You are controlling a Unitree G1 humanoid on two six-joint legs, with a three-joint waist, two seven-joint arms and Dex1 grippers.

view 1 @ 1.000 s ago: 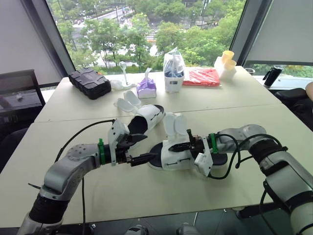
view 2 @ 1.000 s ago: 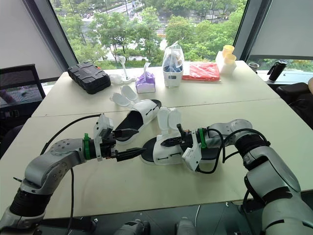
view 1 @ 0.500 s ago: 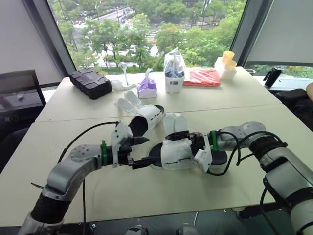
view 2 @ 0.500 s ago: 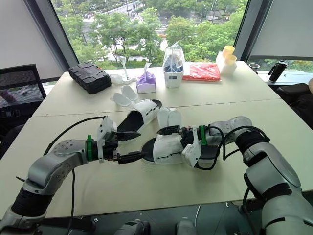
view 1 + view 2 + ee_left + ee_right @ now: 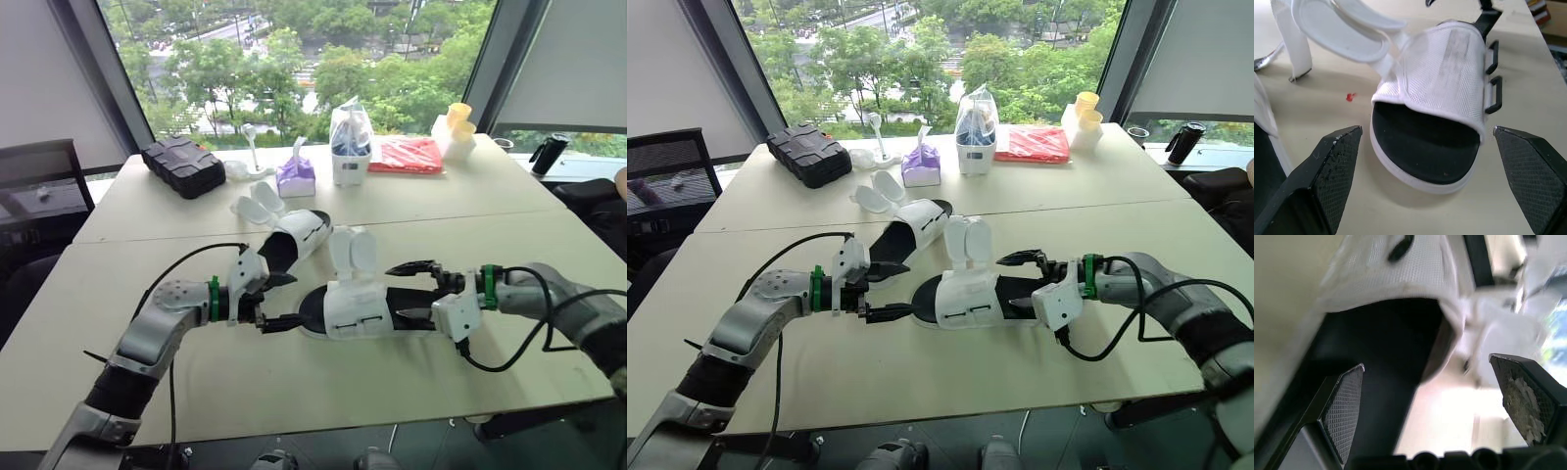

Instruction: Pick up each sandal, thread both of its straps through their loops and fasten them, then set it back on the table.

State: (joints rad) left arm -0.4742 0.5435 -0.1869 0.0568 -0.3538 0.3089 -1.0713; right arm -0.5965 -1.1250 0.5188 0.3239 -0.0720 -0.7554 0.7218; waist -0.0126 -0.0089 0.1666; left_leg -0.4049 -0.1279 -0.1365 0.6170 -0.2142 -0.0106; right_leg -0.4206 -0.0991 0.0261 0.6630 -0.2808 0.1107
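Note:
The near sandal [image 5: 358, 311], white mesh upper on a black sole, lies flat on the table [image 5: 294, 382], and its two white straps [image 5: 351, 250] stand up unfastened. My left gripper [image 5: 283, 301] is open at its toe, one finger on each side without touching; the left wrist view looks into the toe opening [image 5: 1425, 156]. My right gripper [image 5: 406, 291] is open at the heel end, its fingers [image 5: 1344, 406] straddling the black sole. The second sandal [image 5: 296, 235] lies just behind, with its straps [image 5: 255, 206] spread loose.
Along the far side stand a black case [image 5: 181, 166], a purple tissue box [image 5: 294, 176], a clear bag [image 5: 350, 142], a red packet [image 5: 404, 154] and yellow cups [image 5: 453, 125]. A black bottle [image 5: 544, 152] sits at the far right, and a chair [image 5: 34, 191] at the left.
My right gripper has opened, let go of the near sandal's upper and drawn back to its heel. The left gripper has edged closer to the toe.

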